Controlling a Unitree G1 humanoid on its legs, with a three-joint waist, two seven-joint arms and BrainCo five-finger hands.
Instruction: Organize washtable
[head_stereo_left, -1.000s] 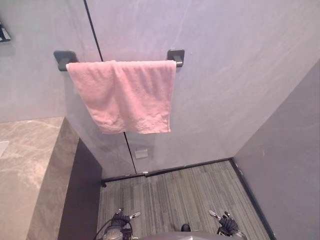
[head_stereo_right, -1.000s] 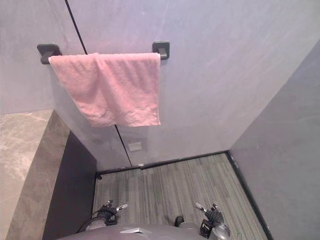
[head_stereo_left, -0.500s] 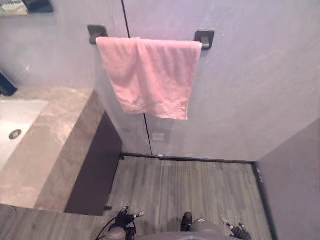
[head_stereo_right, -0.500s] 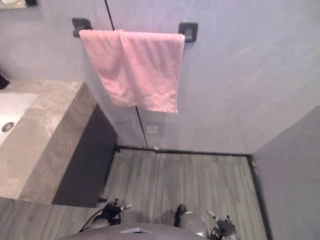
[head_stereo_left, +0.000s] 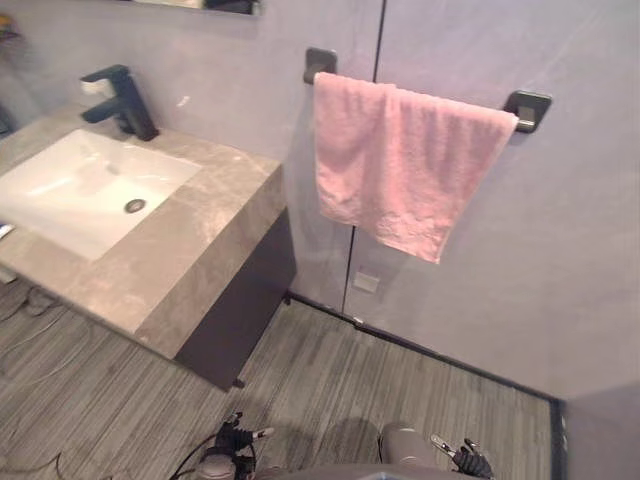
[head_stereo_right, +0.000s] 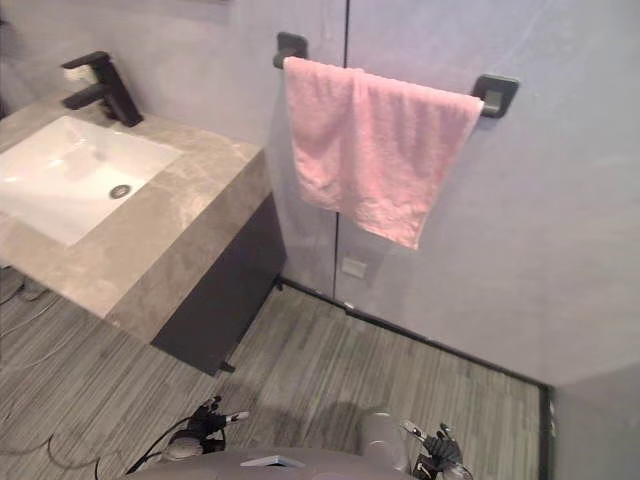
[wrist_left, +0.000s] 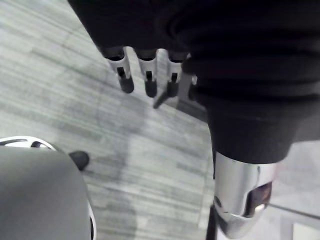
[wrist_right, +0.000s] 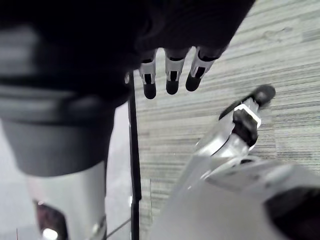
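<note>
The washtable (head_stereo_left: 190, 245) stands ahead-left, its right corner nearer the left hand (head_stereo_left: 235, 440) than the right hand (head_stereo_left: 470, 461); both hang with fingers loosely straight, empty.

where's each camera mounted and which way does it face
left eye view: on the head, facing down and forward at the washtable, white sink, black faucet and pink towel; left robot hand and right robot hand at the bottom edge.
right eye view: beside it on the head, same scene, same hands.
left wrist view: on the left wrist, facing down along open fingers at the floor.
right wrist view: on the right wrist, likewise facing the floor.
shared: eye views, the whole scene; wrist views, the floor.
</note>
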